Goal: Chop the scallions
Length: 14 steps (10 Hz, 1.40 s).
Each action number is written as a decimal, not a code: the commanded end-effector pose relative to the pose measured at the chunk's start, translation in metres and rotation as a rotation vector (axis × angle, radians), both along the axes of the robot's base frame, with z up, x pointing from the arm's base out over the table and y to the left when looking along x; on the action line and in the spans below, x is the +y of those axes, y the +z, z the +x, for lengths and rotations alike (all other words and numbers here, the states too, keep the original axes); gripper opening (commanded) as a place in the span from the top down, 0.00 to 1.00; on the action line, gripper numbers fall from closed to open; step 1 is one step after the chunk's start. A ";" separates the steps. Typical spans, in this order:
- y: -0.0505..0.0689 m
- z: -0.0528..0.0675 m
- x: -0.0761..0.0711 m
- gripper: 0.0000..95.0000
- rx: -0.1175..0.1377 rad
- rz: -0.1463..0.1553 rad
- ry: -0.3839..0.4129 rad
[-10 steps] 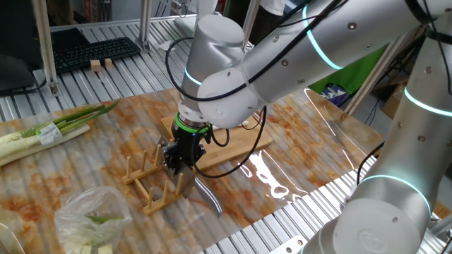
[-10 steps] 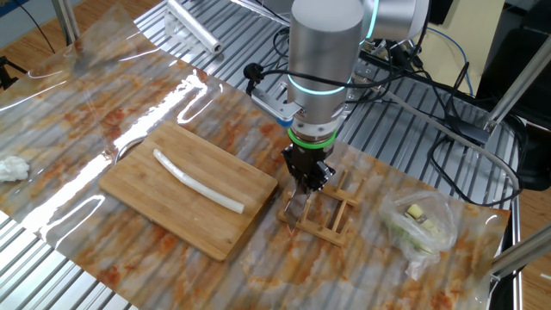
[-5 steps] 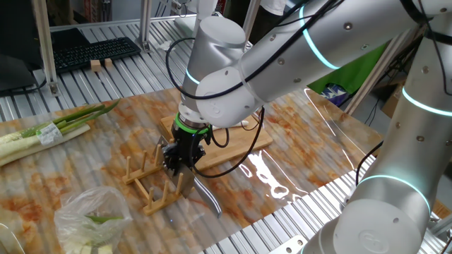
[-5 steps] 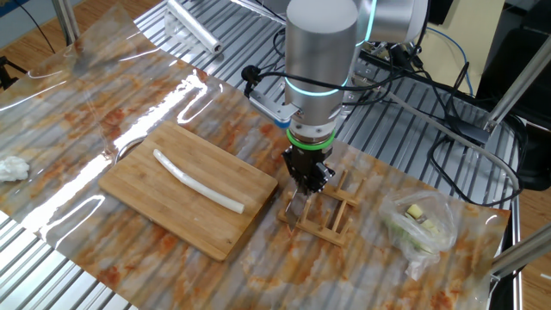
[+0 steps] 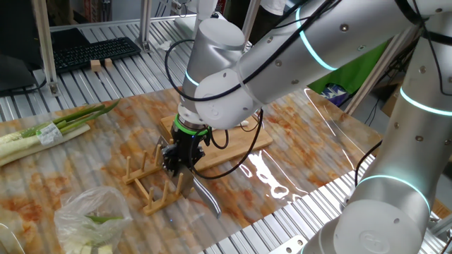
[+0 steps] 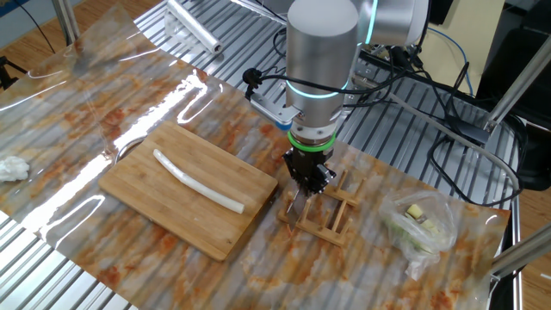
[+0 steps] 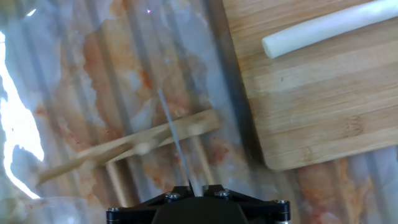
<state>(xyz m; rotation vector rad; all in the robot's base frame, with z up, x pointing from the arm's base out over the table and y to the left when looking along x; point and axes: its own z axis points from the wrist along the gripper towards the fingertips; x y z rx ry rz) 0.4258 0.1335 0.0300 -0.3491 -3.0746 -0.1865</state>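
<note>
Ribbed metal table [image 5: 99, 92] under glossy marbled sheet [image 6: 172, 103]; keyboard [image 5: 92, 53] far left, cables [image 6: 430, 95] far right, bright glare.

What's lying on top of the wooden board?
One pale scallion stalk lies whole on the wooden board, nothing else. In one fixed view the arm covers most of the board.
</note>
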 end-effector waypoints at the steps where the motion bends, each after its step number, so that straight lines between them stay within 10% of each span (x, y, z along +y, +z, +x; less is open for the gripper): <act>1: -0.001 -0.001 -0.002 1.00 -0.001 0.004 0.003; 8: 0.006 0.002 -0.001 1.00 -0.003 -0.054 -0.015; 14: 0.019 0.005 -0.002 1.00 0.012 -0.036 -0.032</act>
